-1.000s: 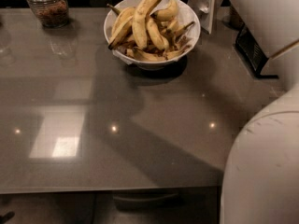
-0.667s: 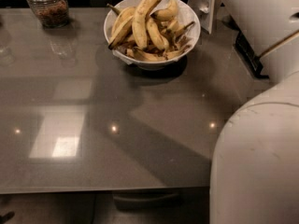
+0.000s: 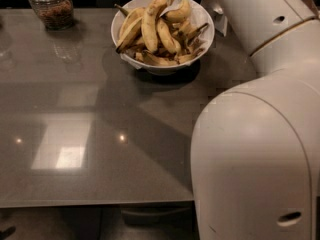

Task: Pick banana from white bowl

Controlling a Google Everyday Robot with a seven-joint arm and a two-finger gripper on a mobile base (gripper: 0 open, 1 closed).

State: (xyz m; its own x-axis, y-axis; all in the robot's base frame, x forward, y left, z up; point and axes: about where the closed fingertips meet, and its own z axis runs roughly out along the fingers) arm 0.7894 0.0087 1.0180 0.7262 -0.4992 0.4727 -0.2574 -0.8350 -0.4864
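Camera view was all I had. Where did the banana sit?

— You had the banana (image 3: 149,26) on top of the pile in the white bowl (image 3: 120,24), which stood at 12 o'clock on the table (image 3: 75,109). It ran roughly from 12 to 6 across the heap, with thinner bananas crowded against it at 3 and 9 o'clock.

And the gripper?

— It was mostly out of frame, with just a fingertip showing at the top edge, over the banana's upper end. The arm (image 3: 250,149) filled your 3 to 5 o'clock side, and its forward link left the picture at the top, near the bowl's 2 o'clock. The rest of the gripper lay past that edge, so I could not tell you whether it was apart or together.

How should I have taken the step?

— You were at the reach, I judged, with nothing lifted yet. You wanted to come down from above onto the banana's thick middle, with the jaws set across its width at 3 and 9 o'clock. Neighbours pressed in there, so a shallow bite on the high part suited better than digging deep. You also needed to stay off the rim and lift straight up, since a sideways pull could have dragged the bowl. The glass jar (image 3: 50,6) at 10 o'clock stood well apart.
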